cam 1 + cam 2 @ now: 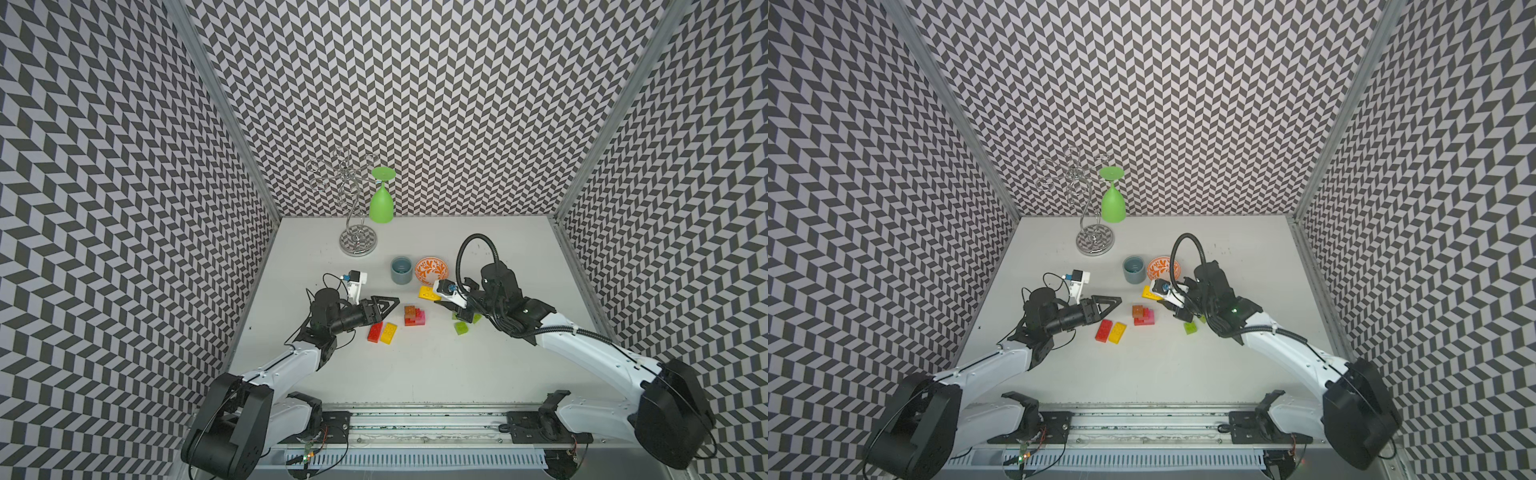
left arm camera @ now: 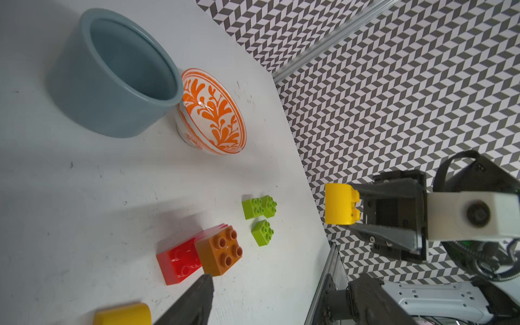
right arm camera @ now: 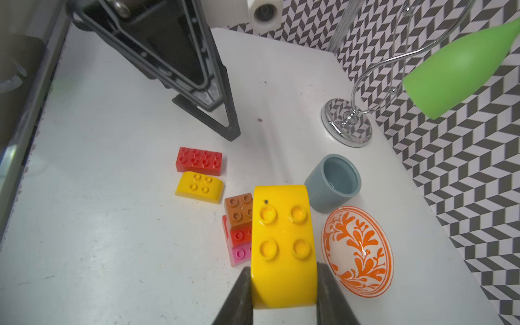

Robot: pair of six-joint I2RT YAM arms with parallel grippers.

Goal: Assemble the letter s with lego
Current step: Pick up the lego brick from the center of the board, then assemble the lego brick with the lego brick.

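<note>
I am judging the S as barely begun. The only joined piece is the small stack (image 1: 414, 316) of orange-brown, red and pink bricks, which is sitting on the table between my two claws and is not yet reading as any letter. Everything else is lying loose. A long red brick (image 1: 375, 332) and a rounded yellow brick (image 1: 388, 333) are lying side by side just beneath my left claw (image 1: 388, 306). Three lime green squares (image 2: 259, 208) are lying under and just behind my right claw (image 3: 282, 268), well apart from the stack. So I am reckoning that nearly all the joining is left to do.

My left arm is reaching in low with its forearm close to level. Its claw is pointing at the stack with the jaws spread and is carrying nothing. My right arm is coming in bent from the opposite side, with its claw raised clear of the table. That claw is pinching the held yellow brick (image 3: 282, 247) by its two long sides, studs showing to the wrist camera. The brick is hanging just beside the stack, with the patterned bowl (image 3: 385, 261) on its other side.
</note>
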